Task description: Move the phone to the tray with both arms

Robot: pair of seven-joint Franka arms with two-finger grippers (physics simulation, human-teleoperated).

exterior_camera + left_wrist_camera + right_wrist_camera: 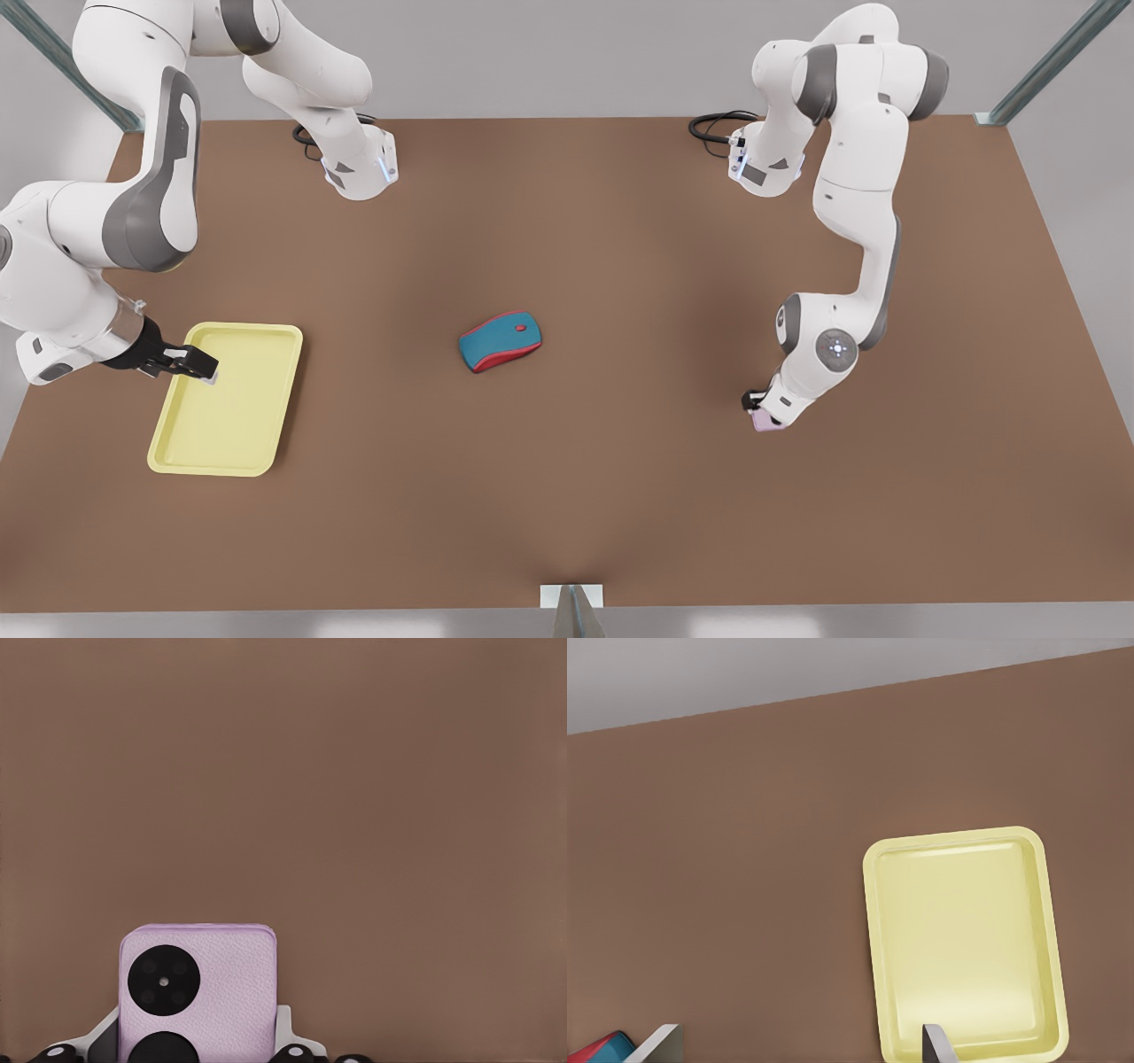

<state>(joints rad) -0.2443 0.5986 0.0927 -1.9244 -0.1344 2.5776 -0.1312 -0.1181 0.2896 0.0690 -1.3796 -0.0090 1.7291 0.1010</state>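
Phone between left gripper fingers at right, grip unclear; right gripper agape over tray; transfer pending

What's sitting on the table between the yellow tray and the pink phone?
A mouse, alone on the table between the tray and the phone, in the front view.

We see a plain brown desk. The tray is pale yellow all over. The phone is pale pinkish-lilac with two black circles. The mouse is teal with red trim. Both arms are white with grey joints, and the right claw is black.
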